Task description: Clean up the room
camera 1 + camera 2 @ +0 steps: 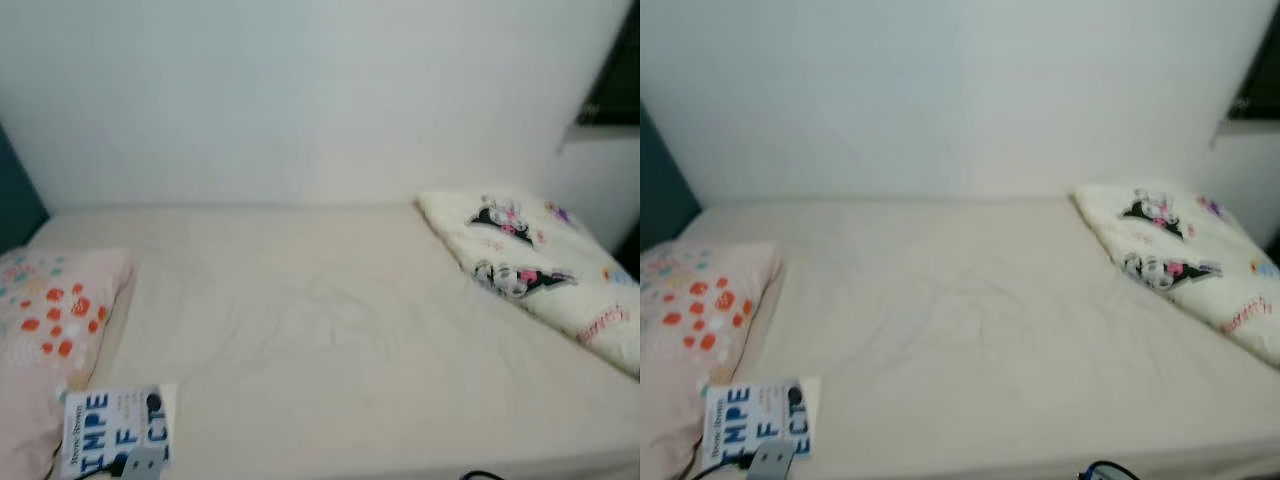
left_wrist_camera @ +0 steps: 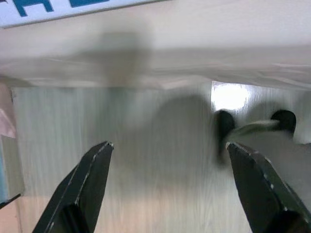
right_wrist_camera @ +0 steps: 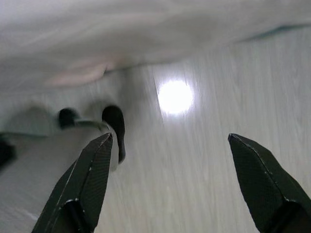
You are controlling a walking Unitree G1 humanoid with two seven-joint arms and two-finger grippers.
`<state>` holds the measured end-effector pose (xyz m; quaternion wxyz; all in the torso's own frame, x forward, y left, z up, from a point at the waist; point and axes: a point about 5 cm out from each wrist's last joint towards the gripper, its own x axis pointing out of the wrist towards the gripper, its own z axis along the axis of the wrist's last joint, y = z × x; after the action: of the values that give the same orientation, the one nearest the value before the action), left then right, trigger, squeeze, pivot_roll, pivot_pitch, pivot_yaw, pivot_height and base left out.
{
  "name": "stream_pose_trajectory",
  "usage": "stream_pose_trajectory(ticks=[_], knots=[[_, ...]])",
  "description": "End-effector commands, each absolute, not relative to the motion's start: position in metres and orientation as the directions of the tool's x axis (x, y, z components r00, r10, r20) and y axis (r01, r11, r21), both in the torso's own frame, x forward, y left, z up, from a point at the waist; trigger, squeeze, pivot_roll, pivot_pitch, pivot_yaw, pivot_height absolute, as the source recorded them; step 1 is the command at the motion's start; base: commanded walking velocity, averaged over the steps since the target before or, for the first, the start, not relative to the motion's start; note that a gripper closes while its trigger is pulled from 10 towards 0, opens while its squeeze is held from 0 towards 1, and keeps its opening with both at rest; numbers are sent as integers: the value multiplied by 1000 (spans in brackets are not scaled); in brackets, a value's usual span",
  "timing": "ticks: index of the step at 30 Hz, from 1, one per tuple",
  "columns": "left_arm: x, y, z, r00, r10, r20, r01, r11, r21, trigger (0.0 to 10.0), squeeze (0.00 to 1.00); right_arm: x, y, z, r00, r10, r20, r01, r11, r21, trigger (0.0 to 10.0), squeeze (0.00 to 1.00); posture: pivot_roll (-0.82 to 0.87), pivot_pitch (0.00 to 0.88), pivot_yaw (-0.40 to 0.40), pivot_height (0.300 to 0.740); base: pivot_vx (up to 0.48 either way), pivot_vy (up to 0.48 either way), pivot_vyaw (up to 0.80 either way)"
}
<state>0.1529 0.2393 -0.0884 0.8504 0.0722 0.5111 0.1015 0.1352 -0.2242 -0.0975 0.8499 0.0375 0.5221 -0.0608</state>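
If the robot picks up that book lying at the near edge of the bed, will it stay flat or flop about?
The book looks thin, so it would probably bend or sag if pinched by one corner. It seems light for its size. Its cover looks smooth, so it might slide on the sheet when pushed. Both pincers hang open over the floor.

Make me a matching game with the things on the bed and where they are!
Things:
1. pillow with orange dots
2. book with blue letters
3. folded cartoon blanket
4. bed sheet

Places or looks:
a. right side of the bed, near the wall
b. plain cream, spread over the middle
c. left side of the bed
d. front left edge, just below the pillow

Pairs: 1-c, 2-d, 3-a, 4-b
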Motion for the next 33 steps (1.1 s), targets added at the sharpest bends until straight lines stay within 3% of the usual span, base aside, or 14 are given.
stream_pose_trajectory(ticks=[1, 20, 28, 33], knots=[[150, 239, -90, 439, 244, -864, -88, 969, 229, 10000, 0, 129, -221, -100, 434, -52, -900, 140, 990, 11, 10000, 0, -38, 0, -36, 740, 0, -480, 0], [144, 239, -92, 408, 239, -881, -68, 970, 232, 10000, 0, 127, -222, -101, 443, -54, -895, 139, 990, 9, 10000, 0, -47, 0, -25, 740, 0, -480, 0], [143, 237, -93, 404, 232, -885, -64, 972, 226, 10000, 0, 131, -226, -98, 462, -66, -884, 155, 988, 7, 10000, 0, -52, 0, -27, 740, 0, -480, 675], [143, 236, -93, 403, 229, -886, -63, 973, 222, 10000, 0, 131, -228, -98, 458, -77, -886, 169, 986, 2, 10000, 0, -53, 0, -30, 740, 0, -480, 0]])
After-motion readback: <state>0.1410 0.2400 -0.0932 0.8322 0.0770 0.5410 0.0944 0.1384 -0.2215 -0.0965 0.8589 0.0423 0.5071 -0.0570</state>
